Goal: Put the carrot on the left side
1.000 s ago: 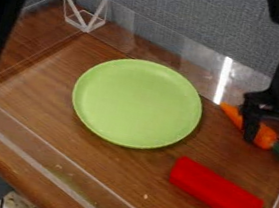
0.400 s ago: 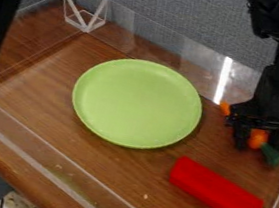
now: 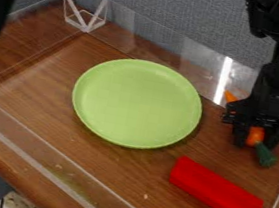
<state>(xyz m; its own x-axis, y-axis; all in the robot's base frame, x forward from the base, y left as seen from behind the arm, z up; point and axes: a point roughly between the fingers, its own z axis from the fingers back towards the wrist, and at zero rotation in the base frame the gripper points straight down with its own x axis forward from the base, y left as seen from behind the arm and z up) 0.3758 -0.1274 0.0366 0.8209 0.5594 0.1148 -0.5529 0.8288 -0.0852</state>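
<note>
The carrot [image 3: 255,137], small and orange with a dark green stem end [image 3: 267,155], is held between my gripper's fingers, its tip raised off the wooden table at the right edge, just right of the green plate [image 3: 137,103]. My black gripper [image 3: 256,130] points straight down over it. One finger stands on each side of the orange body. The table's left side [image 3: 35,57] is bare wood.
A red rectangular block [image 3: 217,191] lies in front of the carrot, near the table's front right. Clear acrylic walls [image 3: 179,52] fence the table. A white wire stand [image 3: 84,12] sits at the back left corner.
The fingers have drawn closer together around the carrot. The carrot's green end now shows a little further left and nearer the red block. The plate and block have not moved.
</note>
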